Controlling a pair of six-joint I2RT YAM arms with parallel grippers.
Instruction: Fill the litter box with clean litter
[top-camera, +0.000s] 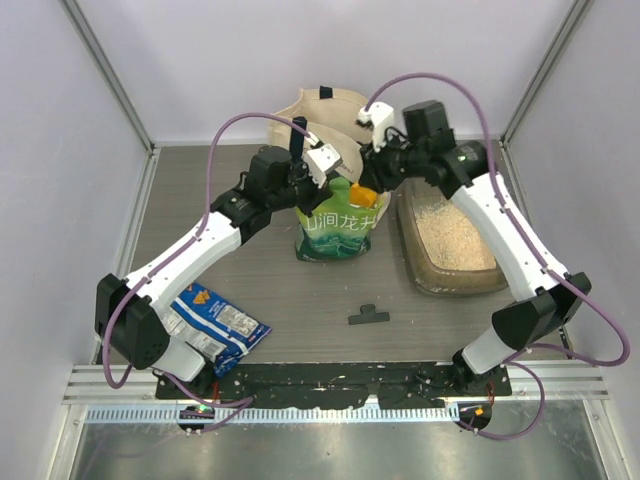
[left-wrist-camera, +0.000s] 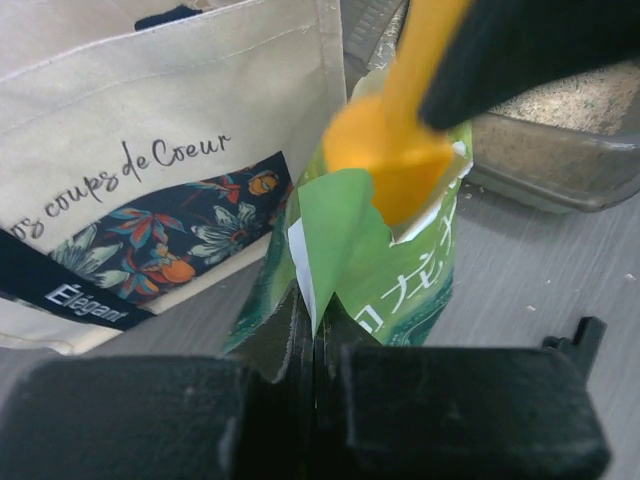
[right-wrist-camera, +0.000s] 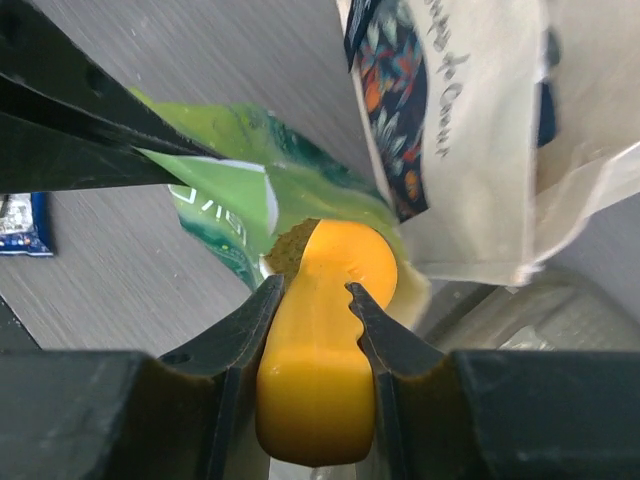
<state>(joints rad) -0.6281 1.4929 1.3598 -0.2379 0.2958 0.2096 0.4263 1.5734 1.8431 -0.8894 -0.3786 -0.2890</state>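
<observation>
The cream canvas tote bag (left-wrist-camera: 150, 100), upper centre, read "coups de Coeur" and "Élégant"; the green-and-white pouch (top-camera: 335, 228) bore white Chinese characters.

Both arms were extended to upper centre. Left end effector (left-wrist-camera: 313, 335) pinched the pouch (left-wrist-camera: 390, 270) edge; right end effector (right-wrist-camera: 313, 290) clamped the scoop (right-wrist-camera: 318, 370).

cream canvas tote bag (top-camera: 340, 103): back | green-and-white pouch (top-camera: 335, 232): upright before it | orange plastic scoop (right-wrist-camera: 318, 350): at pouch mouth | blue snack bag (top-camera: 215, 325): near-left | black clip (top-camera: 367, 316): centre
</observation>
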